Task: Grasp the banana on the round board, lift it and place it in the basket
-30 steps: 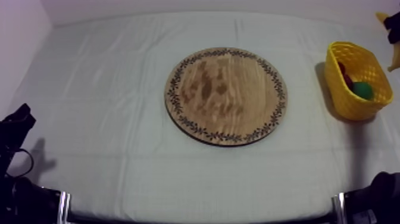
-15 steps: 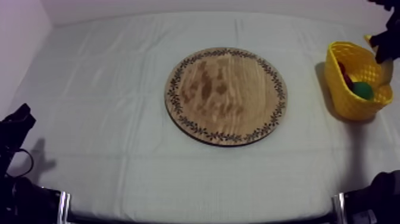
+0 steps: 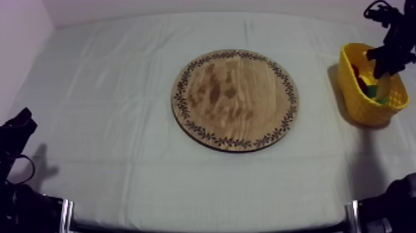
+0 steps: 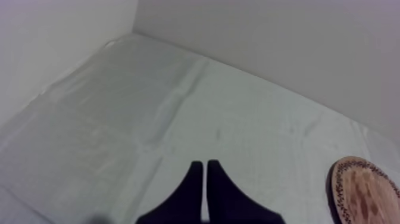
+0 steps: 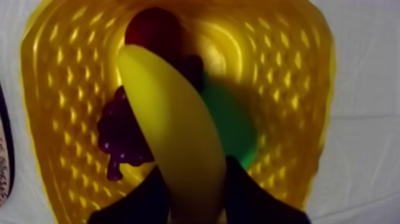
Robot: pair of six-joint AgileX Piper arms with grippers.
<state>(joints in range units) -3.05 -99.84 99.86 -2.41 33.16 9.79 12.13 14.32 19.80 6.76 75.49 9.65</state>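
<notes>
Left side: left gripper (image 4: 203, 164) low over bare cloth, fingers together in a narrow wedge, nothing between them. Parked well apart from the work, likely so the table stays free for the other arm.

Centre: wooden board (image 3: 235, 99) flat on the cloth, nothing on it. The pick-up part of the task looks done.

Right side: yellow basket (image 3: 356, 102) near the table's right edge, with the right gripper (image 3: 382, 59) above its mouth. From the right wrist, the two black fingers are closed round one end of the banana (image 5: 166, 113), which points down into the basket. Gripping at the end lets the long body go in first and keeps the fingers off the basket wall (a sensible hold for a narrow opening).

Below and beside the banana: bunch of grapes (image 5: 122, 137), small red fruit (image 5: 155, 30), and a green fruit (image 5: 229, 125), possibly the pear. Whether the banana's far end touches them, I cannot tell.

Judgement: release is the step in hand. The basket is crowded, so the banana may settle on top of the other fruit and lean on the rim
</notes>
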